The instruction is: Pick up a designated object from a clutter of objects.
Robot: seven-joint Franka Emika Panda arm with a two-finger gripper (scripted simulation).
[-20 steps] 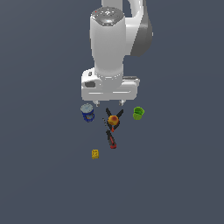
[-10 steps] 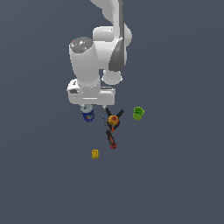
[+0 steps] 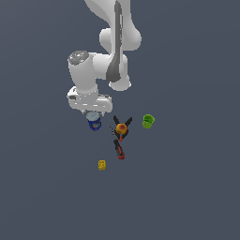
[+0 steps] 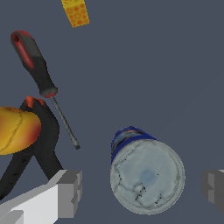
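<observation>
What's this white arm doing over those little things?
The arm's gripper hangs open right above a small blue can, one finger on each side of its silver top, not yet touching. Beside it lie a red-black screwdriver, an orange ball, a green cup and a yellow block.

A small blue cylindrical can [image 4: 146, 175] shows a pale silver-grey top with dark crackle marks, while the screwdriver [image 4: 39, 76] wears a red-and-black handle on a thin dark shaft. There's an orange-yellow ball [image 4: 16, 130] on black prongs touched with red, a yellow block [image 4: 75, 12] dotted in orange, a bright green cup [image 3: 148, 121], light grey gripper fingers [image 4: 70, 192], all on a flat slate-grey floor [image 3: 187, 187].
</observation>
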